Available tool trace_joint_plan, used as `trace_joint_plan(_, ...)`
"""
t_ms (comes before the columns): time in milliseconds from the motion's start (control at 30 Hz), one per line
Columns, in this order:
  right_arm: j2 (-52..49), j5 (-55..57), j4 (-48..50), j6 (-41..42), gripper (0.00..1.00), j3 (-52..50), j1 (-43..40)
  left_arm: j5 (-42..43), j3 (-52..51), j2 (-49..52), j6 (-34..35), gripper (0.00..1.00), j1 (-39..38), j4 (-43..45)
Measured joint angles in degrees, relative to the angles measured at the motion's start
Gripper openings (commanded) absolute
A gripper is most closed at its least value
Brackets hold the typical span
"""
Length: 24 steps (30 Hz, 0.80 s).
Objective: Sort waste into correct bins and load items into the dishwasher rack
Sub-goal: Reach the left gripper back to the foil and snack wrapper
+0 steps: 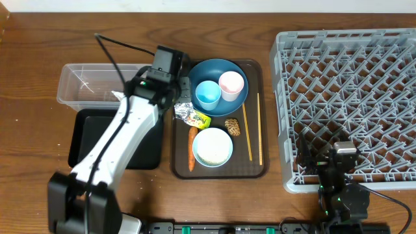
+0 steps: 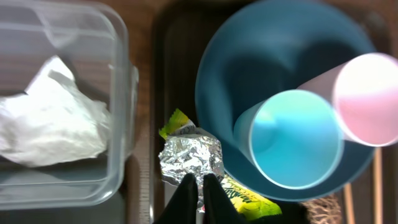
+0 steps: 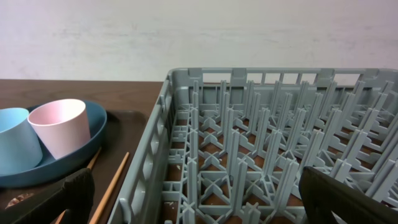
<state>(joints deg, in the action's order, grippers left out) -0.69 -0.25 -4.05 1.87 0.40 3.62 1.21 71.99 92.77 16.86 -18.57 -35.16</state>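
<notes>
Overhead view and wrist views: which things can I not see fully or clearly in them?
Wrapper: left wrist view, the left gripper, shut above it, hides its near edge.
Brown lump: left wrist view, cut by bottom edge.
Bowl: overhead view, its contents are too small to tell.
Chopsticks: right wrist view, cut by bottom edge.

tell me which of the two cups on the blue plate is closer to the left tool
The light blue plastic cup: it stands beside the crumpled silver-yellow wrapper below the left tool, while the pinkish-white cup stands farther right.
</notes>
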Motion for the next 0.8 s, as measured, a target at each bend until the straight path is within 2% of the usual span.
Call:
trace_joint_plan(33, 0.0, 0.0, 0.0, 0.0, 0.99, 0.0, 0.0, 0.0, 0.0, 1.0, 0.1, 0.30, 0.0, 0.0)
trace_joint_plan(100, 0.0, 0.0, 0.0, 0.0, 0.99, 0.0, 0.0, -0.1, 0.0, 2.9, 0.3, 0.37, 0.0, 0.0)
trace_joint_plan(367, 0.0, 0.0, 0.0, 0.0, 0.99, 0.0, 0.0, -0.2, 0.0, 8.5, 1.0, 0.41, 0.0, 0.8)
trace_joint_plan(400, 0.0, 0.0, 0.0, 0.0, 0.99, 0.0, 0.0, -0.2, 0.0, 9.0, 1.0, 0.45, 0.0, 1.1)
trace_joint_plan(500, 0.0, 0.0, 0.0, 0.0, 0.99, 0.0, 0.0, -0.2, 0.0, 9.6, 1.1, 0.50, 0.0, 1.5)
trace_joint_plan(600, 0.0, 0.0, 0.0, 0.0, 0.99, 0.0, 0.0, -0.2, 0.0, 9.7, 0.9, 0.61, 0.0, 1.6)
trace_joint_plan(800, 0.0, 0.0, 0.0, 0.0, 0.99, 0.0, 0.0, -0.1, 0.0, 9.7, 1.2, 0.66, 0.0, 1.6)
